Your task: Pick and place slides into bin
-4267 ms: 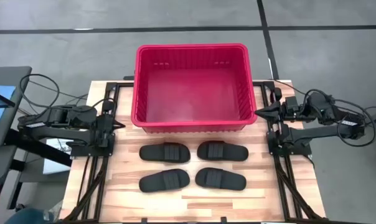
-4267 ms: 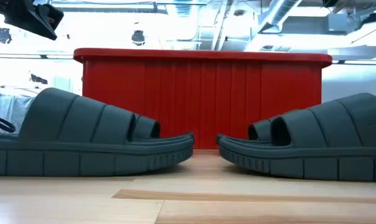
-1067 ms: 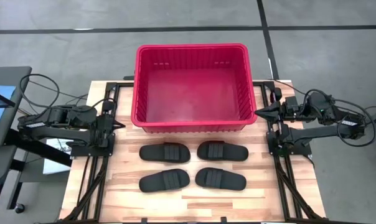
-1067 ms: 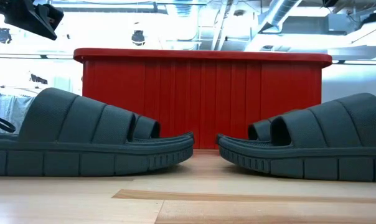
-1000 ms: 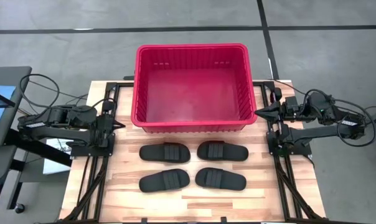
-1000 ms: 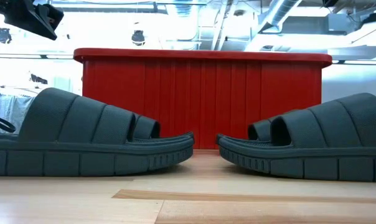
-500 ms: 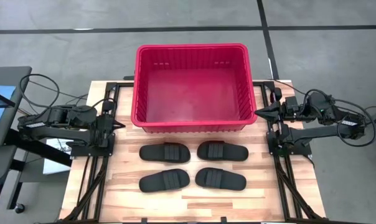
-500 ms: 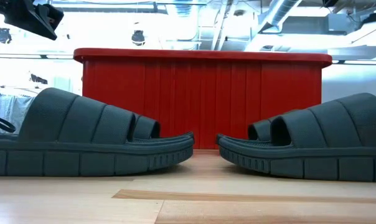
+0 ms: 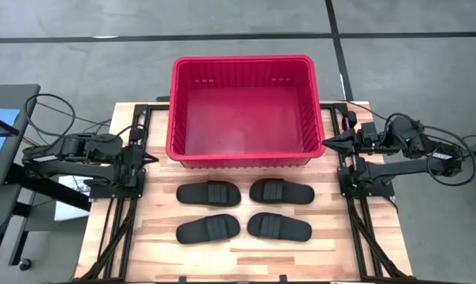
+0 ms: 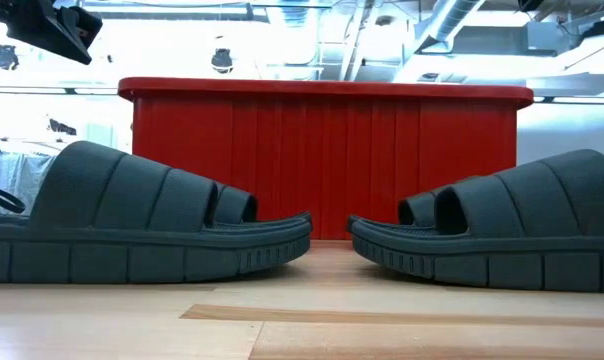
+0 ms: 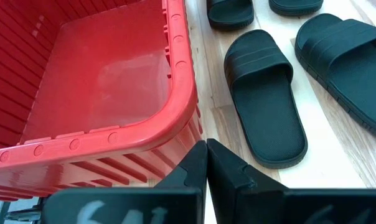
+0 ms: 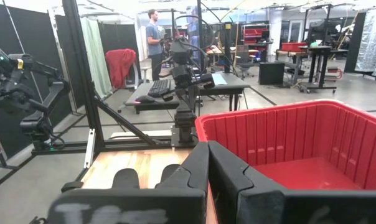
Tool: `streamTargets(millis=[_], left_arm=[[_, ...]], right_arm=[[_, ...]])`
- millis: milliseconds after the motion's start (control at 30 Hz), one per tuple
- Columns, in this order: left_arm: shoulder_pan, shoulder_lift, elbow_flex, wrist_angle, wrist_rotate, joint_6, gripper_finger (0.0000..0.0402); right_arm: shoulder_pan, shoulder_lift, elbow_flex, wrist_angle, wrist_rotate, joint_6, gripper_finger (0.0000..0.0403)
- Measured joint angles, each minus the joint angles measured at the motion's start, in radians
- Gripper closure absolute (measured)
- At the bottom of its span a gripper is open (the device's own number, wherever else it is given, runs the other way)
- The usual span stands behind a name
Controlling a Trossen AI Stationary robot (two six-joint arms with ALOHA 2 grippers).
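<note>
Four black slides lie sole-down on the wooden table in two rows: far left (image 9: 210,193), far right (image 9: 281,192), near left (image 9: 208,229), near right (image 9: 279,227). The red bin (image 9: 241,110) stands empty at the table's far side. My left gripper (image 9: 153,158) is shut and empty at the bin's left near corner; its shut fingertips show in the left wrist view (image 11: 206,148). My right gripper (image 9: 327,143) is shut and empty at the bin's right near corner, with its fingertips in the right wrist view (image 12: 208,149).
Black frame rails (image 9: 120,229) run along the table's left and right sides. In the right wrist view, people (image 12: 153,31) stand at desks in the room beyond the table. Bare wood lies between the slides and the near edge (image 9: 238,264).
</note>
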Motion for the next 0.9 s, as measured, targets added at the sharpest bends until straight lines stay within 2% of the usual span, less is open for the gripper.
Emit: streamTargets(millis=[600, 900], left_arm=[[0.000, 0.000, 0.000, 0.000, 0.001, -0.001, 0.0401], [0.000, 0.000, 0.000, 0.011, 0.020, -0.106, 0.0401]], right_arm=[[0.000, 0.000, 0.000, 0.000, 0.000, 0.000, 0.0403], [0.000, 0.000, 0.000, 0.000, 0.000, 0.000, 0.0403]])
